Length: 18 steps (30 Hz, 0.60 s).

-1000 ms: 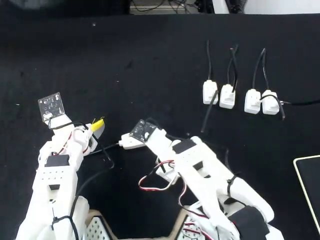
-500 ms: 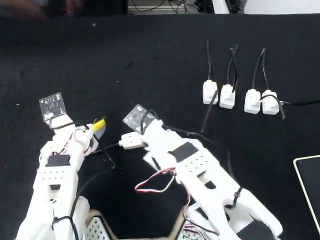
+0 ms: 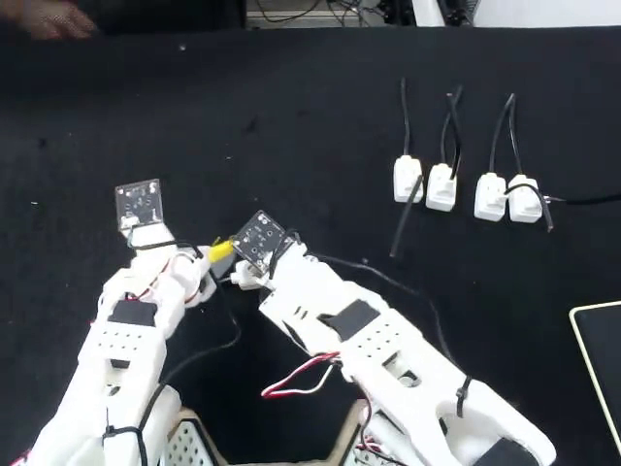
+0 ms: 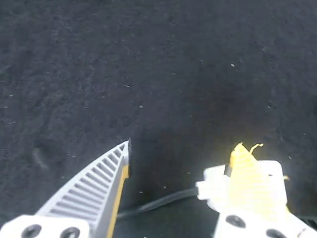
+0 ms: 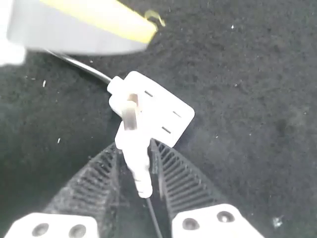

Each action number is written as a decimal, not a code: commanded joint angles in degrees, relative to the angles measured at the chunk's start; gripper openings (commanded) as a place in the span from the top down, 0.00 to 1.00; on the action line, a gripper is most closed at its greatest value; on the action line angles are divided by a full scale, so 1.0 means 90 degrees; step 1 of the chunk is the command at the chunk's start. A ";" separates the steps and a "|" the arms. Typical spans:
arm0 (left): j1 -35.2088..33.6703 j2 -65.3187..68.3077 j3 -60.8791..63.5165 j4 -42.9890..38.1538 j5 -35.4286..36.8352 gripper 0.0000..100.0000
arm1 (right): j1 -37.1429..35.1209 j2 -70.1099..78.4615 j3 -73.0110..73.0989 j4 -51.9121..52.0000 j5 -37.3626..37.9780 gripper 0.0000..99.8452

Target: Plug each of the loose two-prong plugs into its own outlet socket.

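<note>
So the right tool (image 5: 134, 145) is clamped shut on the plug (image 5: 134, 166), with the prongs pushed up against the outlet socket (image 5: 161, 111) near the middle of the tabletop (image 3: 291, 107). Looks like they're at its edge, not in the slots yet. The left tool (image 4: 183, 145) is wide open and holding nothing, one yellow-taped finger (image 4: 246, 171) just beside the socket, I'd guess to brace it. It's tight between the two tools, but there's plenty of bare room far and left. The row of white cabled blocks (image 3: 441, 186) sits well apart, far right.

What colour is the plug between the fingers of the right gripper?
The plug is white; the right wrist view shows it best.
</note>
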 commanded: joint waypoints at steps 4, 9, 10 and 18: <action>0.0484 -0.0127 -0.0044 -0.0059 0.0029 0.68 | -0.0186 0.0005 -0.0015 -0.0244 -0.0020 0.99; 0.0474 -0.0127 -0.0044 -0.0059 0.0029 0.68 | -0.0752 0.0210 -0.0034 -0.0254 -0.0010 0.99; 0.0474 -0.0127 -0.0044 -0.0059 0.0029 0.68 | -0.0752 0.0220 -0.0034 -0.0322 -0.0010 0.99; 0.0484 -0.0127 -0.0044 -0.0059 0.0029 0.68 | -0.0742 0.0220 -0.0015 -0.0606 -0.0059 0.99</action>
